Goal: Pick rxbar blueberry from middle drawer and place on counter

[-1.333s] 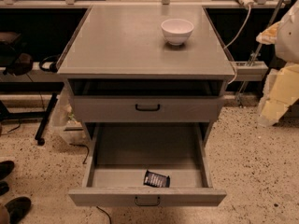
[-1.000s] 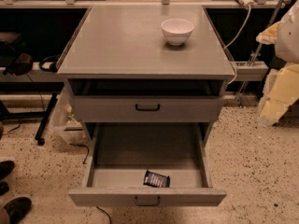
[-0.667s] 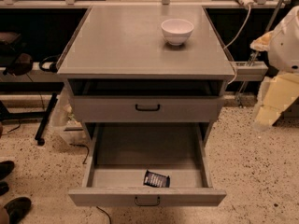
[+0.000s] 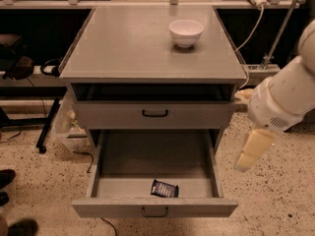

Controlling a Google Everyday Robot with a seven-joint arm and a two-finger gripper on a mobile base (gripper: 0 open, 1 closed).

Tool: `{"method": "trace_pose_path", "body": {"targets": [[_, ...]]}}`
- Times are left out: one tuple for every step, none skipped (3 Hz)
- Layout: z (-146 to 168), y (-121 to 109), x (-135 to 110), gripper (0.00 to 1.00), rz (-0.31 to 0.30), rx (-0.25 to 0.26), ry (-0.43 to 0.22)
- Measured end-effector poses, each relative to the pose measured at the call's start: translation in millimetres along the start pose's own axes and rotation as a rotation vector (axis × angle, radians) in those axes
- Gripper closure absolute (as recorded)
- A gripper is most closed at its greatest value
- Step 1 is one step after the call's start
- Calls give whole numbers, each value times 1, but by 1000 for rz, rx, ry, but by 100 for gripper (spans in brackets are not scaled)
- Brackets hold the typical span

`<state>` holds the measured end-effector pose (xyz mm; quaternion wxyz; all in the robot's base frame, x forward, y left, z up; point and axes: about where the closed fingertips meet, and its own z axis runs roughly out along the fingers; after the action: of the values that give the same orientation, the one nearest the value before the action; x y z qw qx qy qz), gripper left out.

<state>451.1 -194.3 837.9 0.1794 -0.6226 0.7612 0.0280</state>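
Observation:
The rxbar blueberry (image 4: 164, 189), a small dark wrapper with pale lettering, lies flat on the floor of the open middle drawer (image 4: 113, 159), near its front wall and a little right of centre. The counter (image 4: 123, 43) is the flat grey top of the cabinet. My gripper (image 4: 252, 150) hangs from the white arm (image 4: 288, 95) at the right, outside the drawer's right wall and above floor level, well apart from the bar. Nothing is seen in it.
A white bowl (image 4: 186, 32) stands on the counter at the back right. The upper drawer (image 4: 155, 114) is slightly pulled out above the middle one. A white cable (image 4: 253, 23) hangs behind the cabinet at right. Shoes (image 4: 6, 178) are on the speckled floor at left.
The arm and gripper have moved left and down from the right edge toward the cabinet's right side. The bar, bowl and drawers have not moved.

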Motion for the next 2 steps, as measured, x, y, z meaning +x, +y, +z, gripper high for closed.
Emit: {"method": "trace_pose_path", "body": {"targets": [[80,21,10,0,-13,-36,-46],[87,10,5,0,-11,17,-65]]}}
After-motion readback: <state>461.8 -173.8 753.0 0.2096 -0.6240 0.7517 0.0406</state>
